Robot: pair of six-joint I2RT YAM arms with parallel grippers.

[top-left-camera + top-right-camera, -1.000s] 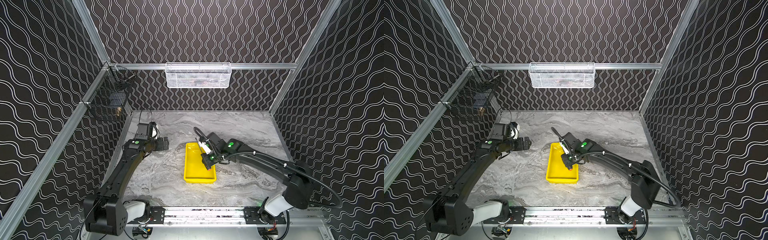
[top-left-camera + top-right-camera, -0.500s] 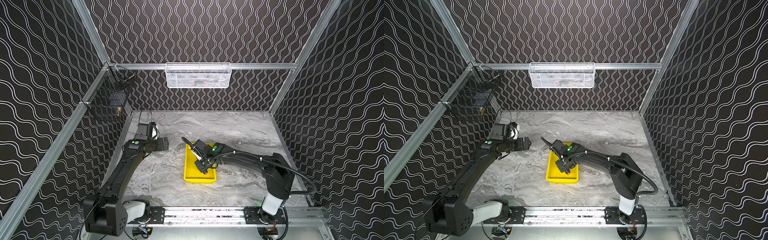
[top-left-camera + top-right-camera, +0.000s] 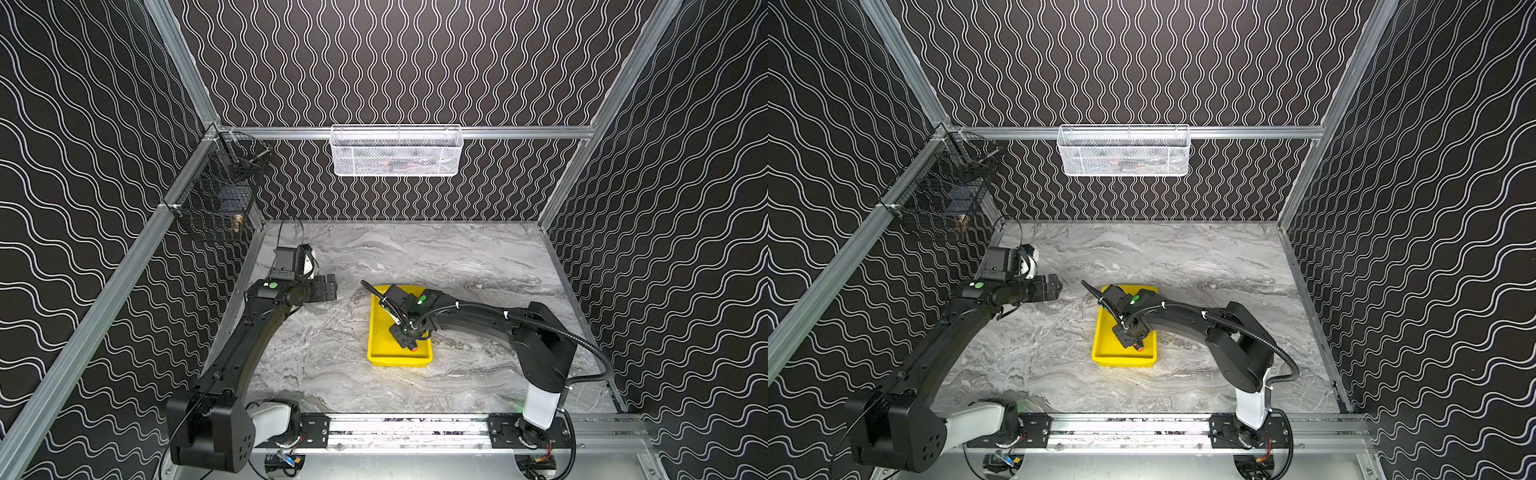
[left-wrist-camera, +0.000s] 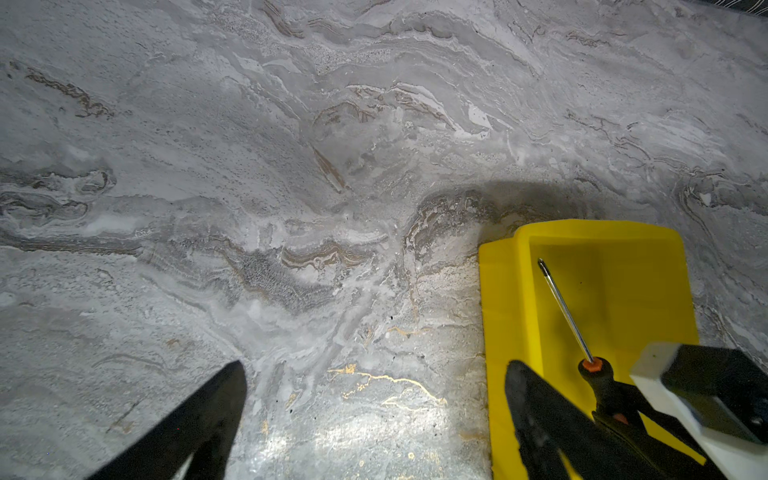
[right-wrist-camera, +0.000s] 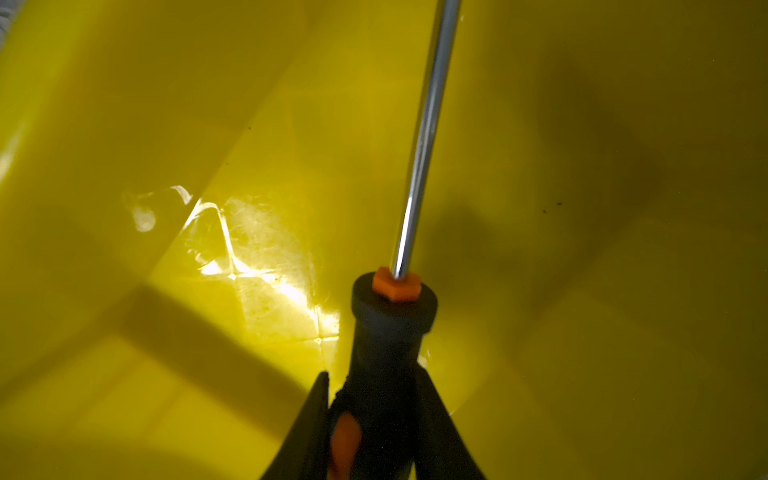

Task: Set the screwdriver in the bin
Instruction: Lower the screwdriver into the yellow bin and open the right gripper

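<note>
We are at the release step: our right end effector is clamped on the screwdriver, low over the floor of the bin. Next, we judge, part the jaws and lift clear. Our left end effector, fingers apart, hovers at the bin's ten o'clock.

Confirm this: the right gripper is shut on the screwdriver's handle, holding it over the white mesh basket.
Wrong in one respect. The right gripper is shut on the handle of the screwdriver, but holds it over the yellow bin, not the white mesh basket, which hangs at the back. The right wrist view shows yellow plastic beneath the shaft.
</note>
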